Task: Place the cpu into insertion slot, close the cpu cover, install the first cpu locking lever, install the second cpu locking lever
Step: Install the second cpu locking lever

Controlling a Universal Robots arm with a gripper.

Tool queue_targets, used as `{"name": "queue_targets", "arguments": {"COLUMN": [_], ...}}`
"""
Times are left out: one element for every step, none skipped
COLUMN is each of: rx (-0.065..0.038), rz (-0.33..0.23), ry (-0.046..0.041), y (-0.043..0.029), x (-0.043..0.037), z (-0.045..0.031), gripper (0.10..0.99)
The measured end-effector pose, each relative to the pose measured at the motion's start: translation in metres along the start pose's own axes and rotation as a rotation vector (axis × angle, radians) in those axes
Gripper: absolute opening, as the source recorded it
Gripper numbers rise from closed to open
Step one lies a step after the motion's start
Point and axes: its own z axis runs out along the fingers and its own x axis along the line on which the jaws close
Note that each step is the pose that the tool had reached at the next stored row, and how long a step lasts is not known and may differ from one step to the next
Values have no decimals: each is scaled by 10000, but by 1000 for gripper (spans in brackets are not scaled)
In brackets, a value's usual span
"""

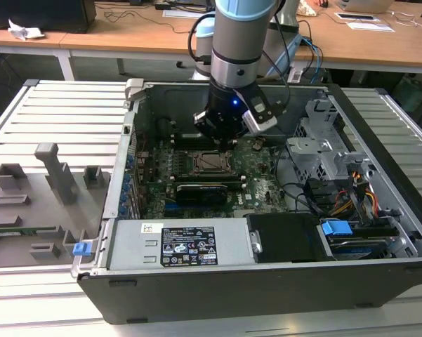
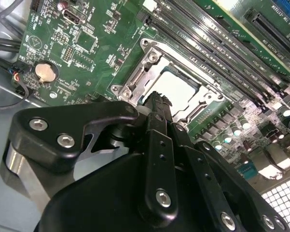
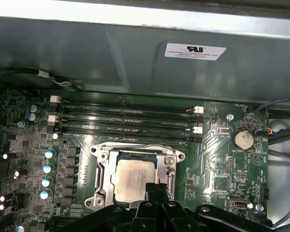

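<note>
The cpu (image 3: 131,179) (image 2: 176,87), a pale silver square, lies flat in the insertion slot (image 3: 135,155) on the green board. The cpu cover (image 3: 103,174) (image 2: 145,67), a silver frame, lies down around it, and the chip shows through its window. In both wrist views my gripper (image 3: 157,189) (image 2: 157,99) hangs just above the socket's edge, its black fingers pressed together with nothing between them. In the exterior view the gripper (image 1: 223,142) is low inside the computer case, right over the socket (image 1: 212,162).
Long black memory slots (image 3: 125,118) run beside the socket, and a coin battery (image 3: 242,139) sits on the board. The case's metal wall (image 3: 135,58) stands close behind. A black card (image 1: 200,191), drive cage (image 1: 323,147) and power supply (image 1: 182,246) surround the board. Grey fixtures (image 1: 42,189) stand outside the case.
</note>
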Motion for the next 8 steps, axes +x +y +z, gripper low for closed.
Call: {"name": "queue_targets", "arguments": {"rx": [1, 2, 4, 5, 6, 6, 7, 7], "rz": [0, 0, -1, 0, 0, 0, 0, 0], "ry": [0, 0, 0, 0, 0, 0, 1, 1], "y": [-12, -20, -25, -32, -37, -47, -66, -85], "x": [1, 1, 2, 2, 2, 3, 4, 6], "z": [-1, -2, -2, -3, -3, -4, -7, -8], "gripper": [106, 106, 106, 106, 106, 106, 106, 106]}}
